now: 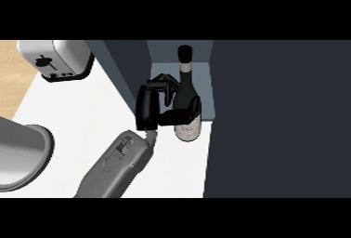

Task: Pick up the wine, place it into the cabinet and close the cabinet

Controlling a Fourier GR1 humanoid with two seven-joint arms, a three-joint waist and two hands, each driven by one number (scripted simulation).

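Wine bottle (186, 97) logged at the mouth of the cabinet (166, 52), between the cabinet's dark left wall and a large dark panel (277, 116) on the right. Dark glass, black cap at the top, pale label at the lower end. Neck and shoulder seen against the cabinet's blue-grey interior; labelled lower end seen against the white counter (75, 109) just outside the opening. Cannot be told whether standing on a surface or carried clear of it.

Left robot hand (146, 106) clamped on the bottle: fingers (163, 84) curled round the body from the left, below the shoulder, thumb crossing just above the label. Grey forearm (116, 162) entering from the lower edge, left of centre, angled up and to the right.

Also recorded on the counter: silver toaster (58, 58) at the upper left, well apart from the bottle; part of a large grey metal vessel (21, 155) at the left edge.
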